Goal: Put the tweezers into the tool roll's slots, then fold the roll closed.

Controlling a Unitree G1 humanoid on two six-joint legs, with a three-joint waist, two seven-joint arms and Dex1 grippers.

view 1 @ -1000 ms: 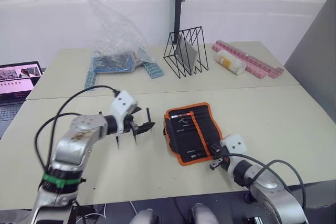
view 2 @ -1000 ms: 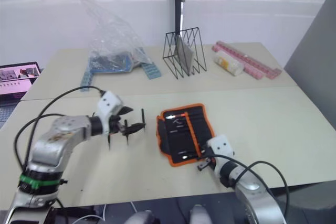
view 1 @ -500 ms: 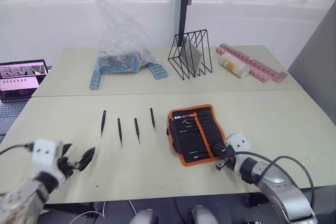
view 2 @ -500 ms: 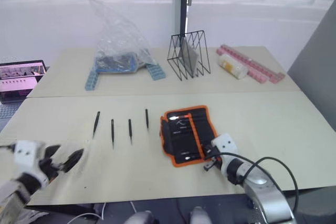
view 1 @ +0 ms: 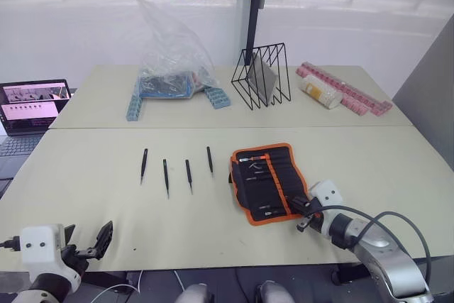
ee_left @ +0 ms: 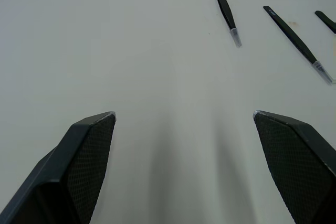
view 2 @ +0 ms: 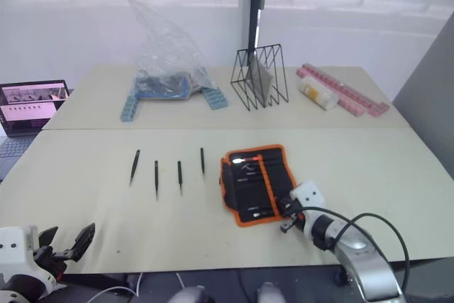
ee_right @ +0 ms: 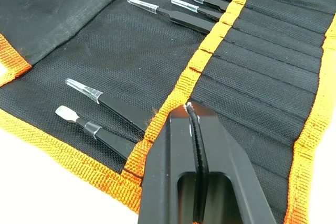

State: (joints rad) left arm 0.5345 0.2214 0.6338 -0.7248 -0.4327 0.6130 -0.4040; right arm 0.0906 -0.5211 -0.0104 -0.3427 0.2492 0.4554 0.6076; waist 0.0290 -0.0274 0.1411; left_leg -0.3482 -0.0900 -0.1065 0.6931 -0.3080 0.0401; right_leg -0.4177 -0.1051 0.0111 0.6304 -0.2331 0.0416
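Tool roll (view 1: 268, 182) lies unfolded, slots (ee_right: 247, 85) showing

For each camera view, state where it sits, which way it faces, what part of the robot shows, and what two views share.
Head views: look forward and down at the table; both arms show.
Left wrist view: along the open left gripper at the tabletop and tweezers.
Right wrist view: along the shut right gripper onto the tool roll.
Shared: tweezers and roll show in the head views too.

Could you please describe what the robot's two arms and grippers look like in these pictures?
The right arm is silver metal with a white block at the wrist and a black cable looping over it. The right gripper has smooth black jaws. The left gripper has black jaws with a fine mesh texture, behind a white wrist block.
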